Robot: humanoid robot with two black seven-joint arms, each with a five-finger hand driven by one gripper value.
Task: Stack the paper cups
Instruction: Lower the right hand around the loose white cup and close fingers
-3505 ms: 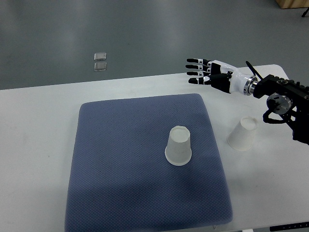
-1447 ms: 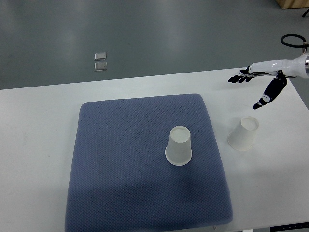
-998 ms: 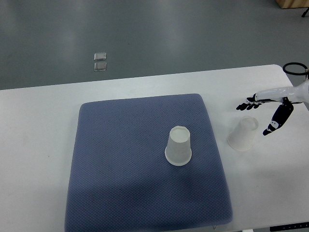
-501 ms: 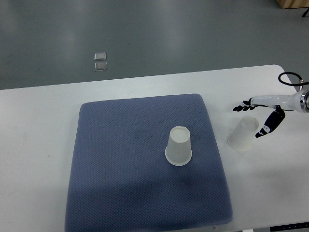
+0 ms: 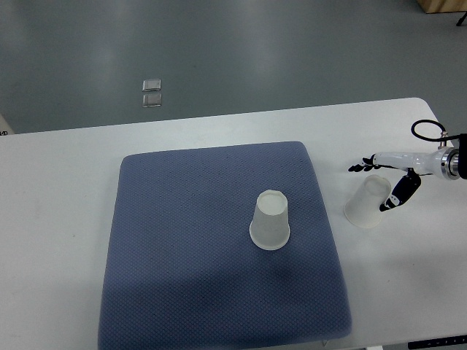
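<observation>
Right hand (image 5: 385,177) reaching in from the tabletop's right edge, fingers (image 5: 359,166) spread, thumb lowered beside an upside-down paper cup (image 5: 367,203), holding nothing. Second paper cup (image 5: 269,220) upside down mid-mat (image 5: 182,255).

The right hand (image 5: 384,177) reaches in from the right edge on a slim white forearm, with a black cable loop above the wrist. Its palm is turned edge-on, black-tipped fingers (image 5: 357,167) spread and extended leftward, the thumb angled down and apart from them, holding nothing. The left arm is out of view.
</observation>
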